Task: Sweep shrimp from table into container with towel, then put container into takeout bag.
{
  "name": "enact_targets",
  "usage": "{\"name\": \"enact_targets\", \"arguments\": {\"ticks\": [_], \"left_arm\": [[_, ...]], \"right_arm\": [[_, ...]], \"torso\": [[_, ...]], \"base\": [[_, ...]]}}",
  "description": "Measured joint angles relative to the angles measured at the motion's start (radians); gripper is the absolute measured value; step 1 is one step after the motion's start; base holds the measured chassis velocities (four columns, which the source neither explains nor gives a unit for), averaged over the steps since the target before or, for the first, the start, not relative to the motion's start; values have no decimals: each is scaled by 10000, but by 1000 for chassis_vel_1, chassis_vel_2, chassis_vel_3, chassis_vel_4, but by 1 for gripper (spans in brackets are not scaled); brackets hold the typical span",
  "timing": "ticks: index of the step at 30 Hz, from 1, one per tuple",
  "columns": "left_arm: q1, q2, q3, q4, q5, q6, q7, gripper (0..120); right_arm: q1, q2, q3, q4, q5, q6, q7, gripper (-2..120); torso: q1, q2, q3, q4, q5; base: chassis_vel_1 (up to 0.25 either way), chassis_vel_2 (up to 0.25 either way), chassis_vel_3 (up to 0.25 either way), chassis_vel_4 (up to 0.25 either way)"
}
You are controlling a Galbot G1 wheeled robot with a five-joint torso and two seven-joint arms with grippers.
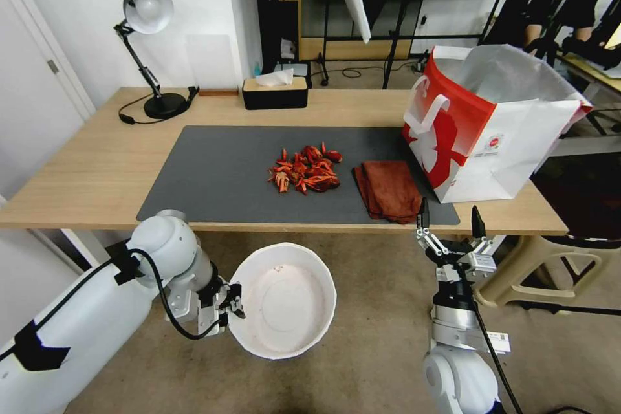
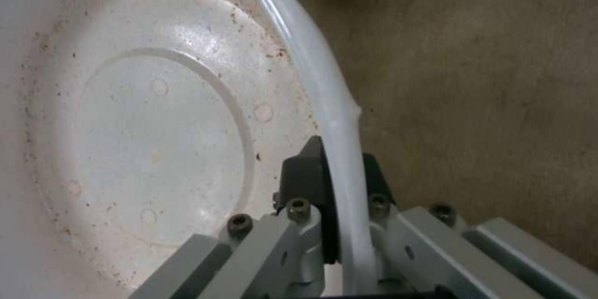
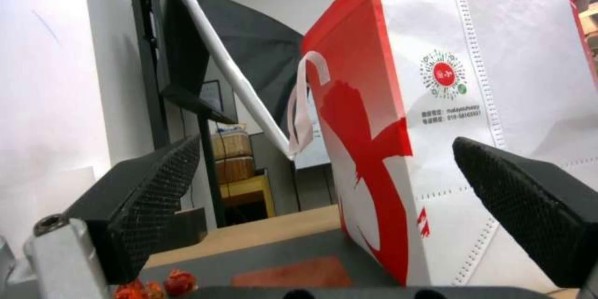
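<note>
Container (image 1: 283,301) pinched by left gripper (image 2: 339,173), underside hidden.

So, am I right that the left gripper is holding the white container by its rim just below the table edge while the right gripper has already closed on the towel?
Not quite: the right gripper is open and empty, hovering just short of the towel, as the head view shows. The rest holds: the left gripper pinches the container by its rim, below the table edge.

You can see a round red-and-green logo (image 3: 444,74) on the boxy red-and-white fabric takeout bag (image 3: 498,159). Two small lines of print sit beneath it. They are too blurred to read.
</note>
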Motion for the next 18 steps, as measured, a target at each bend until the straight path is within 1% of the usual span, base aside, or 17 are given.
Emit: {"name": "enact_targets", "arguments": {"ticks": [2, 5, 6, 7, 9, 11, 12, 15, 18], "left_arm": [[-69, -176, 95, 262, 112, 2, 0, 0], [-121, -269, 140, 416, 172, 3, 0, 0], [-215, -422, 188, 649, 278, 5, 0, 0], [-215, -422, 188, 649, 278, 5, 0, 0], [-425, -609, 259, 1001, 431, 7, 0, 0], [-482, -637, 287, 1070, 451, 7, 0, 0], [-616, -710, 384, 1232, 521, 9, 0, 0], [-747, -781, 492, 1331, 580, 10, 0, 0], [-916, -967, 661, 1424, 707, 13, 0, 0]], "right_arm": [[1, -29, 14, 11, 26, -12, 0, 100], [1, -43, 25, 14, 47, -16, 0, 100], [0, -71, 35, 17, 71, -17, -2, 100], [0, -71, 35, 17, 71, -17, -2, 100], [-5, -110, 43, 20, 103, -16, -8, 100], [-4, -117, 44, 21, 110, -16, -10, 100], [12, -122, 49, 21, 131, -16, -11, 100], [31, -134, 50, 17, 147, -16, -13, 100], [109, -180, 53, -109, 164, -16, -14, 100]], "torso": [[0, 0, 0, 0, -1], [0, 0, 0, 0, 0], [0, 0, 0, 0, 0], [0, 0, 0, 0, 0], [0, 0, 1, -1, 0], [1, 0, 0, 0, 0], [0, 0, 1, 0, 0], [1, 0, 1, 0, 0], [0, 0, 1, -1, 1]], "base": [[0, 0, 0, 0], [0, 0, 0, 0], [0, 0, 0, 0], [0, 0, 0, 0], [0, 0, 0, 0], [0, 0, 0, 0], [0, 0, 0, 0], [0, 0, 0, 0], [0, 0, 0, 0]]}}
